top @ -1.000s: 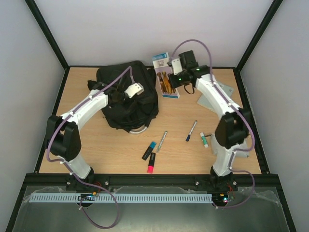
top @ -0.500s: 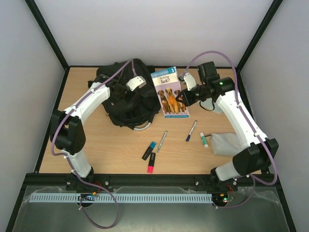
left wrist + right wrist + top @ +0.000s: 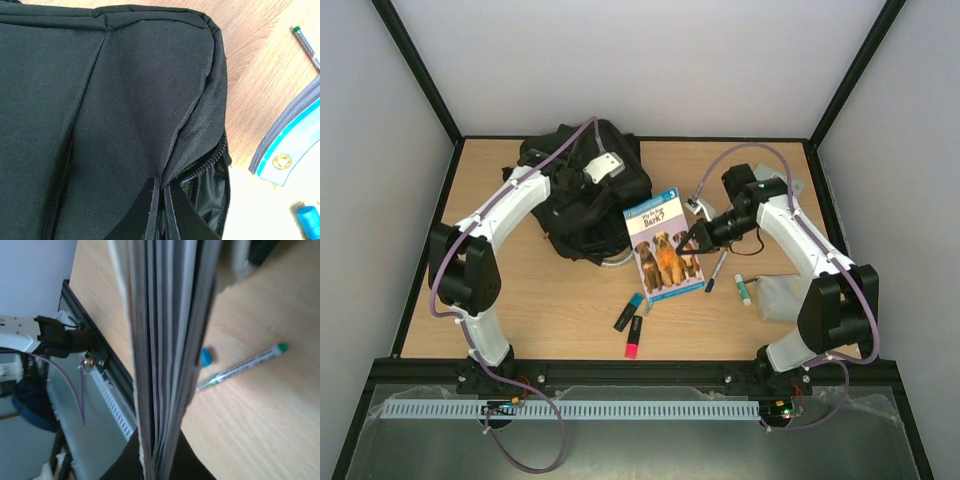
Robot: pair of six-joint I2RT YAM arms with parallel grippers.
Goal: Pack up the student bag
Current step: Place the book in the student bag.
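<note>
The student bag (image 3: pixel 570 205) is a black backpack lying at the back left of the table, and it fills the left wrist view (image 3: pixel 100 100). My left gripper (image 3: pixel 602 196) is shut on a fold of its fabric beside the open zip (image 3: pixel 159 210). My right gripper (image 3: pixel 700 236) is shut on a thin book with dogs on the cover (image 3: pixel 665 245), held tilted above the table just right of the bag. In the right wrist view the book's pages (image 3: pixel 165 340) stand edge-on between the fingers (image 3: pixel 160 462).
A blue pen (image 3: pixel 716 270), a green-capped white marker (image 3: pixel 742 290) and a grey pouch (image 3: pixel 780 297) lie to the right. A blue highlighter (image 3: pixel 628 312) and a pink highlighter (image 3: pixel 633 338) lie near the front. A silver pen (image 3: pixel 651 300) pokes out under the book.
My right arm has carried the book from the back of the table toward the middle, beside the bag. The left gripper has kept its hold and pulled the bag's flap slightly back.
</note>
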